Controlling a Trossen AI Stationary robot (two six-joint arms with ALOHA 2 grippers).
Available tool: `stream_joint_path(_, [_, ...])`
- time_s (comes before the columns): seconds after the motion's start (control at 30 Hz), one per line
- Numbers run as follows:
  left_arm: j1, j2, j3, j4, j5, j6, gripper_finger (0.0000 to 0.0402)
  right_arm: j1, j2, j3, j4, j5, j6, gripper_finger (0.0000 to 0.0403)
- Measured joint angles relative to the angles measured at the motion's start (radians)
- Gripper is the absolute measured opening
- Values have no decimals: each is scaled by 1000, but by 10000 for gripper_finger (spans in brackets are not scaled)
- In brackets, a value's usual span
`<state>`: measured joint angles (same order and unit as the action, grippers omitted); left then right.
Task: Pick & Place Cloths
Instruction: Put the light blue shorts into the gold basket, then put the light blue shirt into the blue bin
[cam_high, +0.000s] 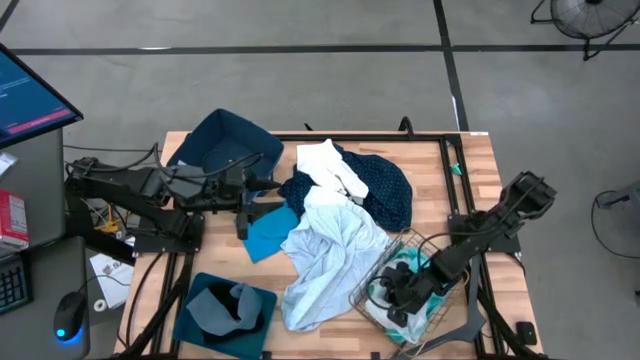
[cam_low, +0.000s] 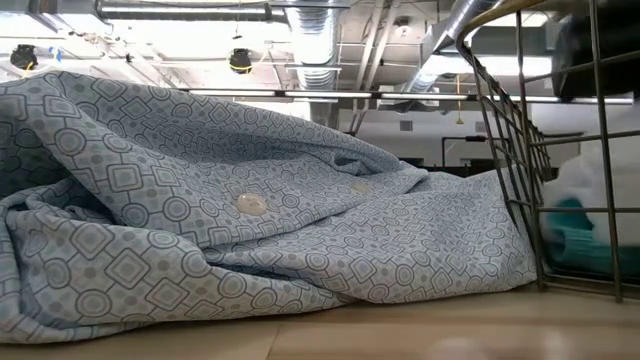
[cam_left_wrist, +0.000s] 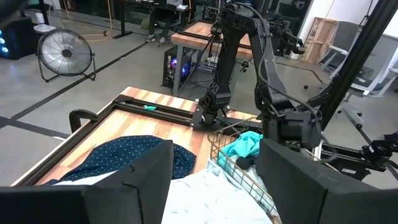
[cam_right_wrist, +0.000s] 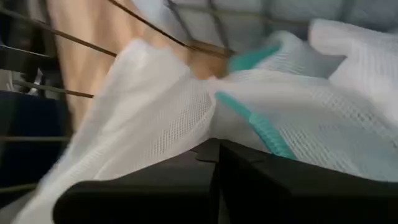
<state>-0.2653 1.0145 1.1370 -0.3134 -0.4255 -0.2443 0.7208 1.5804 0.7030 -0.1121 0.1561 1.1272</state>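
Several cloths lie heaped mid-table: a white one (cam_high: 328, 165), a navy dotted one (cam_high: 388, 190), a cyan one (cam_high: 268, 233) and a big pale blue patterned one (cam_high: 330, 255) (cam_low: 250, 230), whose edge leans on the wire basket (cam_high: 372, 280). A grey cloth (cam_high: 222, 303) lies in the near blue bin. My right gripper (cam_high: 400, 296) (cam_right_wrist: 217, 155) is shut and reaches down into the basket onto a white mesh cloth with teal trim (cam_right_wrist: 186, 106). My left gripper (cam_high: 250, 205) (cam_left_wrist: 214, 186) stands open above the table's left part, holding nothing. My right gripper comes slanting down from above, and its shut fingertips (cam_right_wrist: 249, 171) meet the white mesh cloth (cam_right_wrist: 208, 127) inside the basket. I cannot tell whether a fold is caught between them. The cloth lies bunched on the basket's bottom.
Two dark blue fabric bins stand on the left: one at the far edge (cam_high: 228, 140), one at the near edge (cam_high: 190, 322). The wire basket's wall (cam_low: 540, 150) rises beside the pale blue cloth. Bare wood shows at the far right (cam_high: 465, 165).
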Motion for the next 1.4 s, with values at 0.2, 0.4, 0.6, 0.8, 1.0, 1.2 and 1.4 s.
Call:
stream_joint_path(0.2, [0,0,0,2,0,0,221,-39,61,-10,17,-99,-15,2])
stream_joint_path(0.4, [0,0,0,1,0,11,221,-76,-2,22,-28,-161,-70,2])
stream_joint_path(0.6, [0,0,0,0,0,30,224,-106,-147,112,-178,-160,-147,2])
stream_joint_path(0.8, [0,1,0,1,0,30,233,-131,-274,210,-338,-156,-206,1])
stream_joint_path(1.0, [2,88,0,3,-1,101,243,-148,-367,331,-529,-53,-267,1])
stream_joint_path(1.2, [5,244,0,14,7,216,266,-148,-427,443,-615,118,-367,1])
stream_joint_path(1.4, [27,429,0,47,18,222,292,-148,-468,482,-614,213,-405,1])
